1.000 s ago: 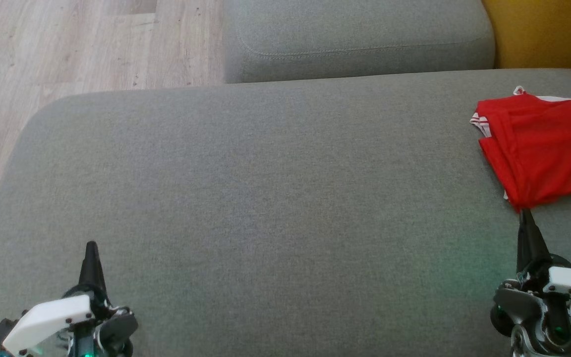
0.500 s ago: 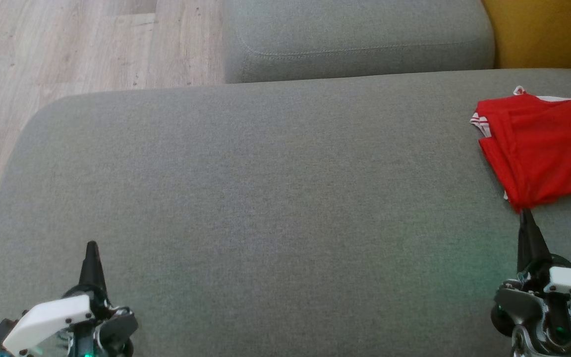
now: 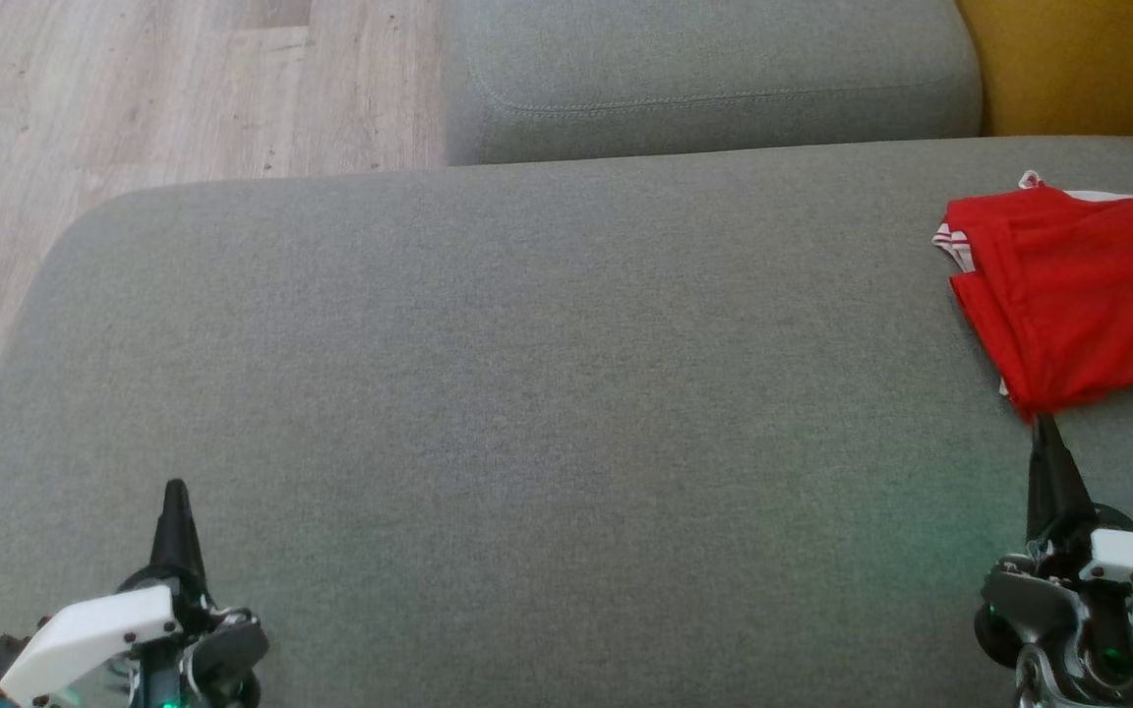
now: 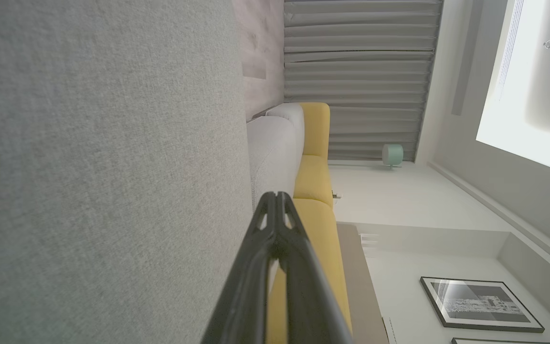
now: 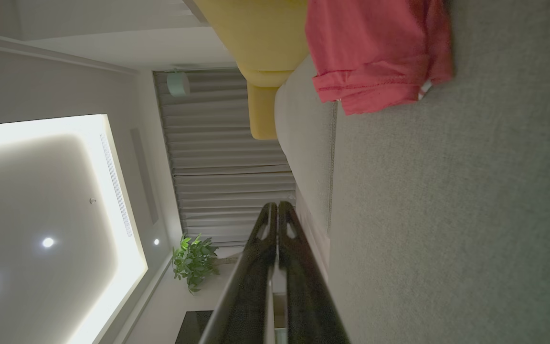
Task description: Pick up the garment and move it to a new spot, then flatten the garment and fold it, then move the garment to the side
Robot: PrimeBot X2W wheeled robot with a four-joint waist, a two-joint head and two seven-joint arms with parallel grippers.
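Note:
A folded red garment (image 3: 1078, 295) with white trim lies at the far right of the grey sofa seat (image 3: 527, 393); it appears again in the right wrist view (image 5: 375, 52) at the top. My right gripper (image 3: 1045, 425) is shut, its tip just below the garment's near corner, holding nothing; its closed fingers (image 5: 275, 210) show in the right wrist view. My left gripper (image 3: 174, 489) rests at the lower left over bare cushion, shut and empty, fingers pressed together (image 4: 275, 198).
A second grey cushion (image 3: 704, 79) sits behind the seat. A yellow sofa part (image 3: 1088, 59) stands at the back right. Wooden floor (image 3: 134, 88) lies to the left beyond the seat's rounded edge.
The left gripper has dropped very slightly toward the lower left. The right gripper and the garment have not moved.

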